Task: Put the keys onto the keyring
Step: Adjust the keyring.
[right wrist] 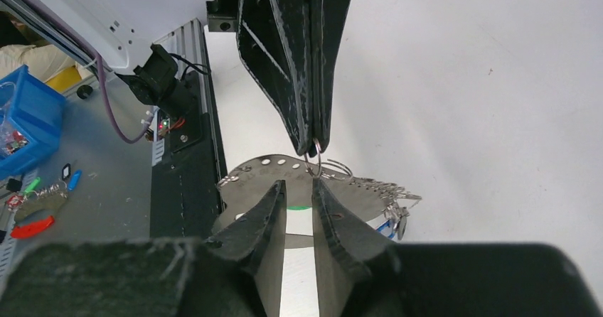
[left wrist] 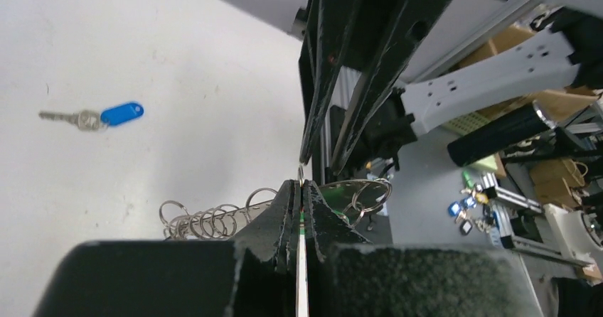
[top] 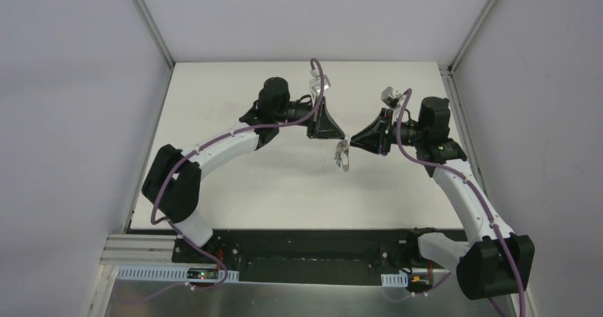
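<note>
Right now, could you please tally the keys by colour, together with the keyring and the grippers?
Blue key: 1
Green key: 1 (only a green patch shows)
Keyring: 1
Grippers: 2 (left gripper, right gripper)
Total: 5

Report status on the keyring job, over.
Left gripper jaws shut on a keyring ring. Right gripper at keyring, grip unclear. Blue key loose on table. No obstruction seen.
</note>
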